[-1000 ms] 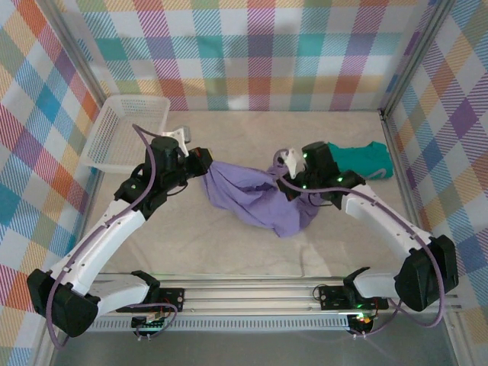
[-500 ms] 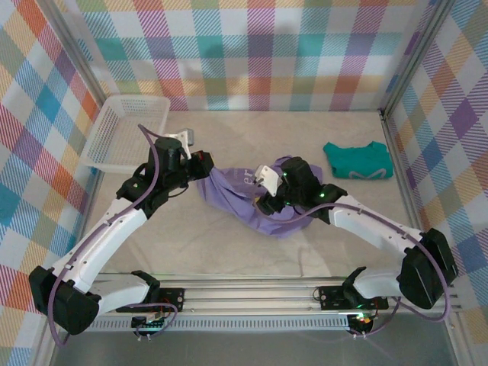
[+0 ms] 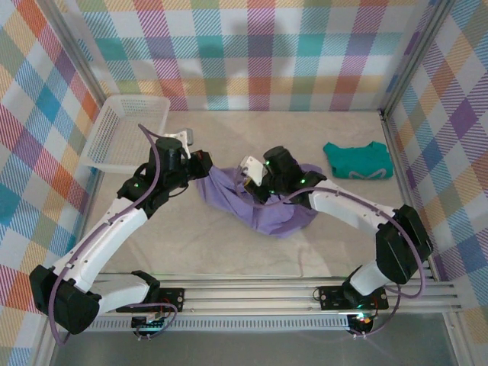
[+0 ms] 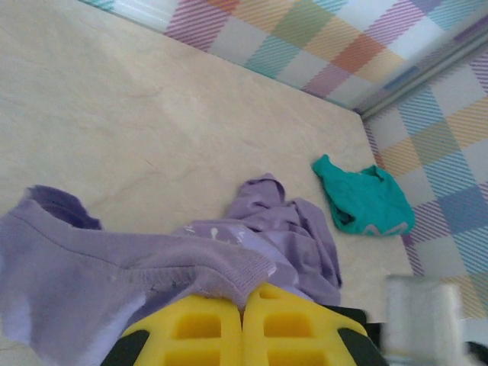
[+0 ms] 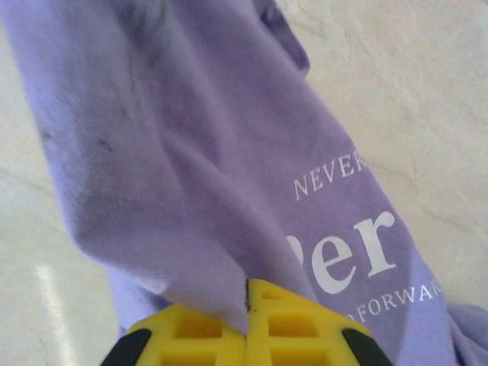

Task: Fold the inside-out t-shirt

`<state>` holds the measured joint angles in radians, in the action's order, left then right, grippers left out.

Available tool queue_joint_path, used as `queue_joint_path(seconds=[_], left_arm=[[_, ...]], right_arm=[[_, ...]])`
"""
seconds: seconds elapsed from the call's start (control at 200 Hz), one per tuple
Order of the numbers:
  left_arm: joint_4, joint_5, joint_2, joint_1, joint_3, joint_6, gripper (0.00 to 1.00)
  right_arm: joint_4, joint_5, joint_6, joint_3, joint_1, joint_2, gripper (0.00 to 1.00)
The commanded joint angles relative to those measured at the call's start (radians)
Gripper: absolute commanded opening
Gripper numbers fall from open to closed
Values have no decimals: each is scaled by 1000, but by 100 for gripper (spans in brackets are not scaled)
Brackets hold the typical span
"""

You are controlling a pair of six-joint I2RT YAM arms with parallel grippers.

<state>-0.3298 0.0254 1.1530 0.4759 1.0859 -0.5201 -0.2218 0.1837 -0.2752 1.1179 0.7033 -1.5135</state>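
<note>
The inside-out t-shirt (image 3: 259, 202) is a lavender-purple bundle crumpled in the middle of the table. My left gripper (image 3: 204, 162) is shut on its ribbed collar edge (image 4: 229, 268) at the bundle's left end. My right gripper (image 3: 255, 183) is shut on a fold of the same shirt (image 5: 191, 198) near the top of the bundle. White lettering (image 5: 358, 236) shows on the cloth just beyond the right jaws. The left wrist view shows the rest of the t-shirt (image 4: 282, 229) heaped on the table past the jaws.
A teal-green garment (image 3: 357, 160) lies folded at the right, near the side wall; it also shows as the teal garment (image 4: 364, 202) beyond the shirt. A white mesh basket (image 3: 126, 131) stands at the back left. Checked walls close in the table.
My right gripper has moved left from beside the teal garment, opened on the way, and now is shut on the shirt near the left gripper. The shirt has bunched up more.
</note>
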Motion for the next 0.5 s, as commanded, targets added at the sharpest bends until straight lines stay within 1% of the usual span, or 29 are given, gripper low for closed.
queue_joint_path(seconds=[0.0,0.065,0.11,0.175,0.215,0.25,0.295,0.38,0.43,0.495], left_arm=[[30,-190,63,-30,-26,64,0],[0,-280,134,-34,3,105,0],[-32,-301,181,-33,34,137,6],[-67,-306,208,-26,46,155,22],[-62,-310,190,-12,24,162,34],[-53,-314,163,5,-4,162,43],[-33,-292,118,28,-49,162,53],[10,-238,35,89,-128,158,65],[42,-186,-2,129,-175,152,69],[110,-110,-16,177,-212,150,70]], right_arm=[[-45,335,272,33,-85,38,0],[21,456,400,-5,-116,50,0],[55,506,479,-16,-128,46,0],[81,537,580,-16,-146,28,0],[107,561,631,-15,-162,13,0],[134,574,673,-18,-175,-2,0],[156,588,710,-16,-187,-24,0],[150,605,736,10,-203,-67,0],[141,607,742,22,-213,-86,0],[128,612,743,36,-227,-100,0]])
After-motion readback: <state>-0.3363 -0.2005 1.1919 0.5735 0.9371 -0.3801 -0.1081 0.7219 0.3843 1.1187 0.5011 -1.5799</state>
